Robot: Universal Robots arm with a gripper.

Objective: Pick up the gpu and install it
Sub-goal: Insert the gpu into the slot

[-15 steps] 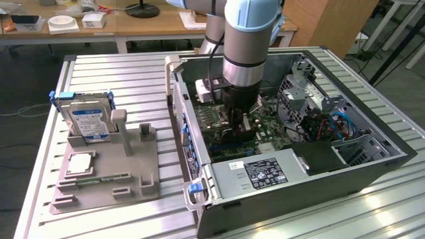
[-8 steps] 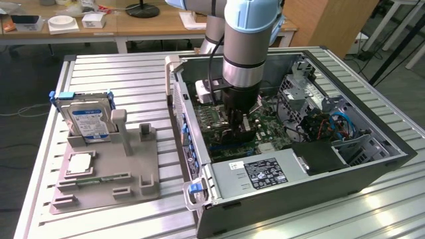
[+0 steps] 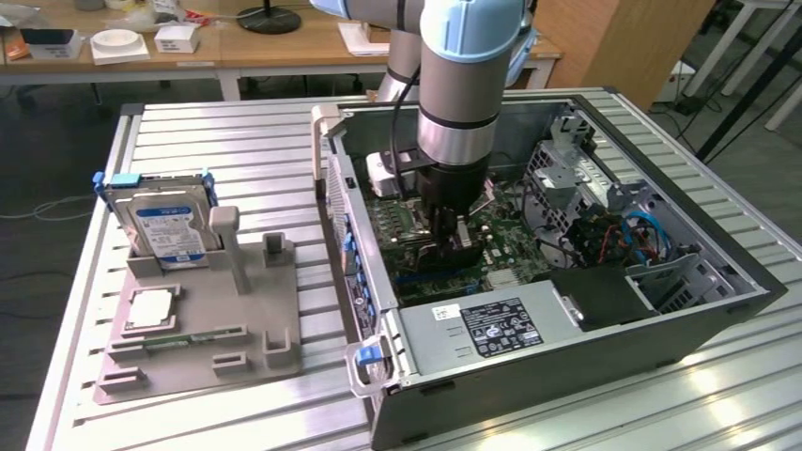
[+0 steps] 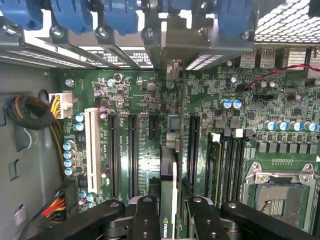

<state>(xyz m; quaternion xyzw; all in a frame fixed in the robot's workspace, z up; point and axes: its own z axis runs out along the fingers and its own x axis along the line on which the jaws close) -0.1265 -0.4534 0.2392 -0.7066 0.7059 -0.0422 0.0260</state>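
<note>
Here jaws grip the gpu (image 4: 169, 192) edge-on between empty motherboard slots (image 4: 132, 150)

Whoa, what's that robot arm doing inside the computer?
The arm reaches down into the open computer case. Its gripper is shut on the gpu, holding it edge-on at the motherboard, among the long slots. Whether the card is pushed fully in cannot be told. On the exterior view's left, a hard drive stands in a grey holder on the table.
</note>
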